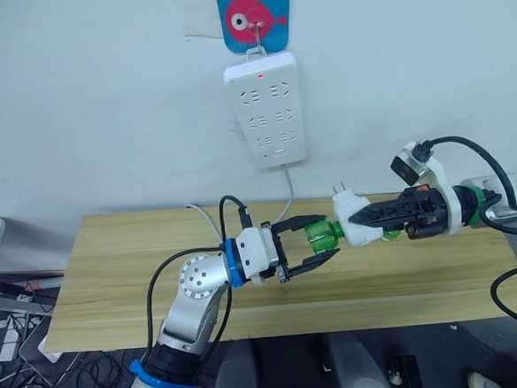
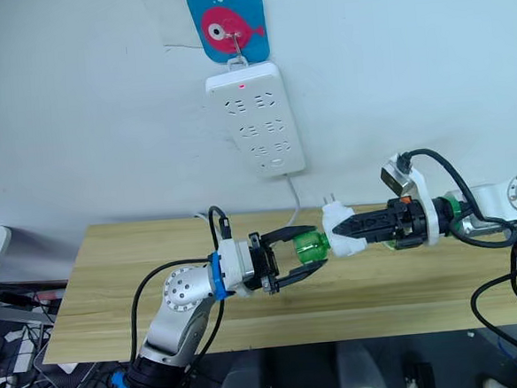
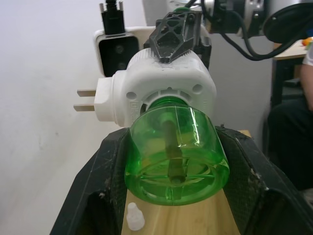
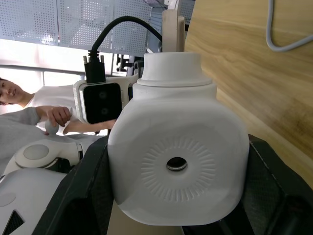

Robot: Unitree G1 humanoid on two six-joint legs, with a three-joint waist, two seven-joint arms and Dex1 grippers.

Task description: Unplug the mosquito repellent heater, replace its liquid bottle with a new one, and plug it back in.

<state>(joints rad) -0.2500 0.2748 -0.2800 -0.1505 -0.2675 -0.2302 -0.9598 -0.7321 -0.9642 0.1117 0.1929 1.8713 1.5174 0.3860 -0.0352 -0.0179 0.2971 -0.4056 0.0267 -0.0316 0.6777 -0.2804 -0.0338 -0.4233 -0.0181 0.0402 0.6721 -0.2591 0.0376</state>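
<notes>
Heater [image 1: 356, 220] held above wooden table [image 1: 114, 284], white wall [image 1: 101, 98] behind.

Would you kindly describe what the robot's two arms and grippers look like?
Both arms are silver-grey metal with looping black cables. The left gripper has black curved fingers on a white wrist block with a blue ring. The right gripper has black lattice-patterned fingers, a white wrist with a green ring and a small camera.

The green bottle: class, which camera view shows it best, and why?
The left wrist view: the bottle is close up, screwed into the heater, between the left hand's fingers. The eye views show it small; the right wrist view shows the heater's vented top instead.
</notes>
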